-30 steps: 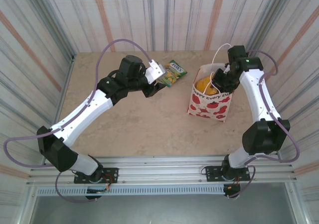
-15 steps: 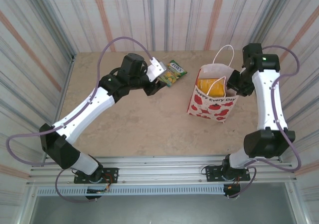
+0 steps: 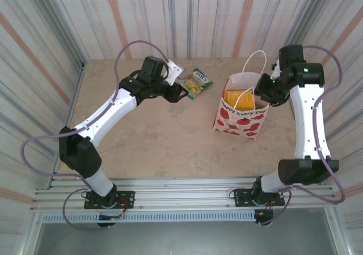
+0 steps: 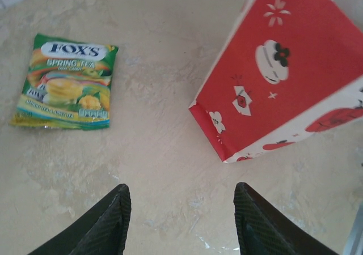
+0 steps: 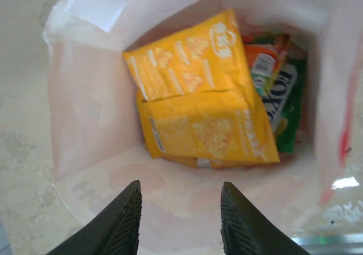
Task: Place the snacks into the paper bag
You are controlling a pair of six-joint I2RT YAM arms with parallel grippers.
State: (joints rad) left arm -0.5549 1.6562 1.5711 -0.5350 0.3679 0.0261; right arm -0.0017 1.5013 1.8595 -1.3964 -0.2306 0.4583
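Judging from the right wrist view, the job looks nearly finished. Two orange-yellow packets [image 5: 198,113] lie across the bottom of the paper bag [image 3: 241,116], with green and orange-red candy packets [image 5: 278,102] wedged against the side wall beside them. Whether more lie underneath I cannot tell.

One snack is outside: the green Fox's Spring Tea packet [image 4: 65,82]. It lies flat and face up on the counter [image 4: 164,153], near the bag's left side but apart from it. The bag stands upright with its mouth open, right of the counter's middle.

The left fingers [image 4: 108,226] are spread apart and hold nothing, hovering over bare counter. The green packet lies ahead of them and off to their left, not between them, while the bag's red side panel sits ahead to the right. That arm probably needs to shift left and forward before it can pinch the packet.

The right fingers [image 5: 122,224] are also apart and empty, poised above the bag's mouth and pointing down into it.
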